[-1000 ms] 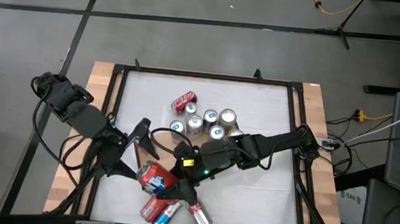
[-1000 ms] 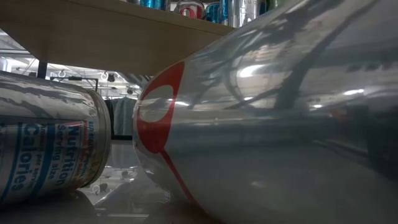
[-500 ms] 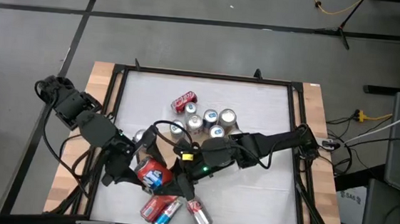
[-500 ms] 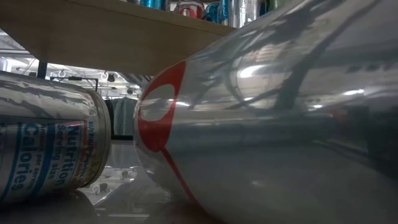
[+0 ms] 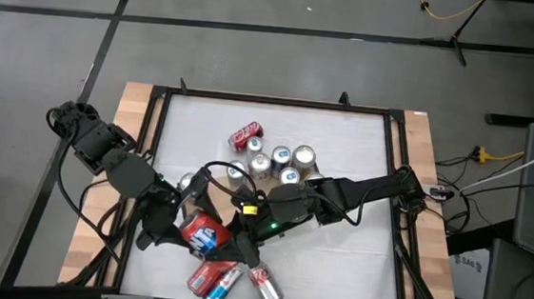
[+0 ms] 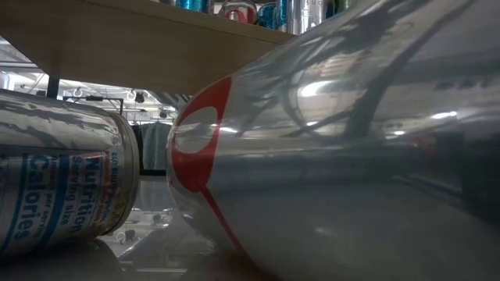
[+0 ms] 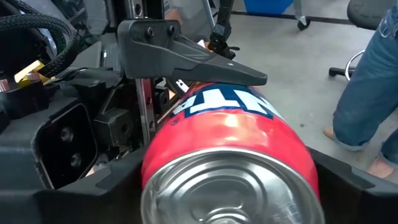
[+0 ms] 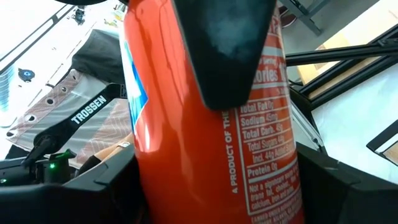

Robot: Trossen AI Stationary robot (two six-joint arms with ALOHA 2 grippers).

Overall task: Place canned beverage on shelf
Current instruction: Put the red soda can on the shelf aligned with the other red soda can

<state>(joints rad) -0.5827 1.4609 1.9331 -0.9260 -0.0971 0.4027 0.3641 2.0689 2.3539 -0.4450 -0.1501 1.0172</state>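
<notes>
The red can (image 5: 202, 232) is held above the white counter (image 5: 335, 260), near its front edge, with both grippers on it at once. The right gripper (image 5: 225, 238) is clamped on the red can: in the right wrist view one dark finger (image 8: 225, 50) lies flat down the can's printed side (image 8: 205, 124), and the can fills the space between the jaws. The left gripper (image 5: 183, 221) reaches the red can from the opposite side. In the left wrist view its jaws sit to either side of the can's silver end (image 7: 230, 186), spread about as wide as the can, but whether they press on it or only bracket it I cannot tell. The right gripper's dark finger (image 7: 186, 53) lies across the top of the can there.

Just in front of the red can, three more cans (image 5: 233, 282) lie on their sides on the counter. Well behind the red can, toward the middle of the counter, stands a cluster of upright cans (image 5: 276, 162), with a red one (image 5: 245, 134) lying on its side beside them. In the low view these stand on the shelf (image 6: 141, 47), a light wooden board seen from below, and two lying cans (image 6: 62, 187) fill the foreground under it.

Beyond the red can, in the left wrist view, a person's jeans-clad leg (image 7: 367, 93) shows on the floor.
</notes>
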